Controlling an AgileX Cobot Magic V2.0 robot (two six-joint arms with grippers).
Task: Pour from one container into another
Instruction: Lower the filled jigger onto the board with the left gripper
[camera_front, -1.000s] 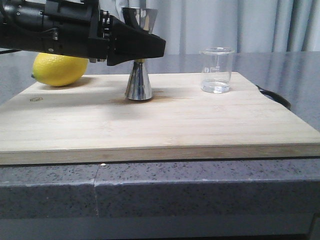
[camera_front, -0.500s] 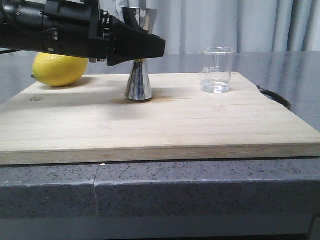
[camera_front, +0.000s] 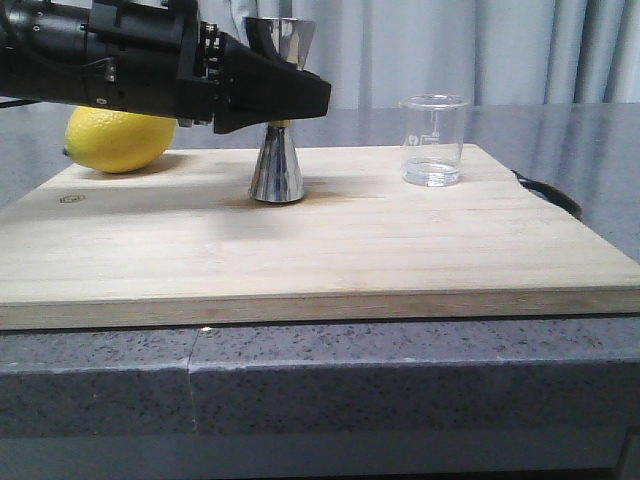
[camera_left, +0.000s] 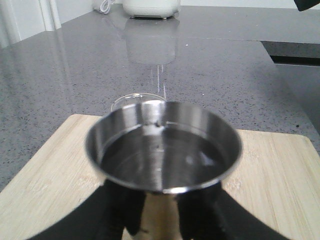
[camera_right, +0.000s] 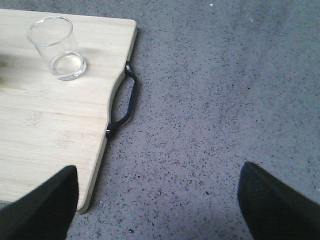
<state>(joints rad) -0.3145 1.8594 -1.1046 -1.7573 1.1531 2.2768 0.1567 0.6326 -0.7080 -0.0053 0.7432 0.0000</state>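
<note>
Steel jigger (camera_front: 277, 110): upright near the far edge of the cutting board (camera_front: 300, 250), liquid in its upper cup; left gripper (camera_front: 290, 95) pinching its gold-banded waist.
Glass beaker (camera_front: 433, 140): toward the far right corner, well apart, nearly empty.
Right gripper (camera_right: 157, 200): spread, holding nothing, off the board's right edge beside the black handle (camera_right: 122, 100).
Step, judged: pour seemingly made; left release next.
Lemon (camera_front: 120, 138): far left corner, behind the arm, no obstruction.
</note>
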